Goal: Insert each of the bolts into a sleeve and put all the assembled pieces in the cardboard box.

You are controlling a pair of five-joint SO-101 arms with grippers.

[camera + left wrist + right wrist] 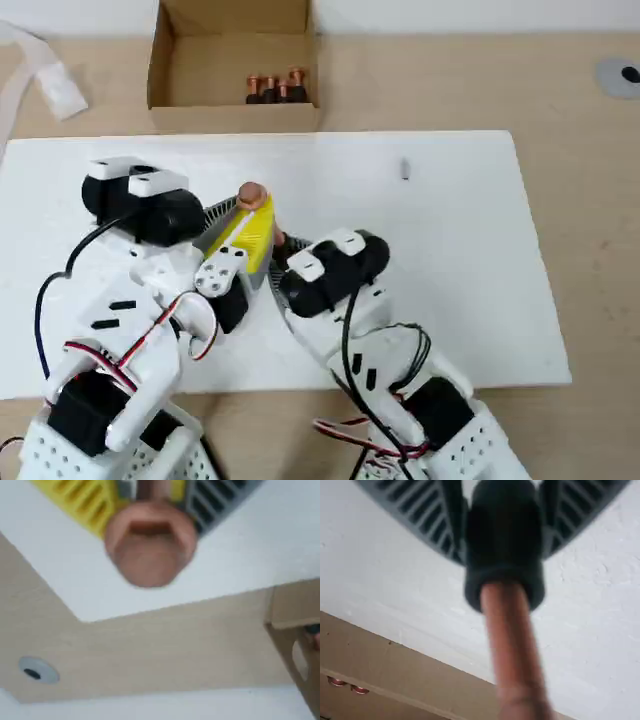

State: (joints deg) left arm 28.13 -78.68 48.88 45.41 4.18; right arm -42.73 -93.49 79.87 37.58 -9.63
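My left gripper (254, 208), with one yellow finger and one grey finger, is shut on a copper bolt (150, 545) above the white mat. The bolt's round head (252, 193) points past the fingertips toward the cardboard box (158, 62). Close beside it, my right gripper (283, 246) is shut on a black sleeve (504, 555). A copper shaft (512, 645) sticks out of the sleeve's end. I cannot tell whether this shaft belongs to the left gripper's bolt. Several assembled pieces (278, 88) stand in the box by its near wall.
The white mat (450, 260) covers most of the wooden table, and the box stands just beyond its far edge. A small grey item (404, 168) lies on the mat's far right part. There is a grey disc (618, 75) at the far right and white paper (52, 85) at the far left.
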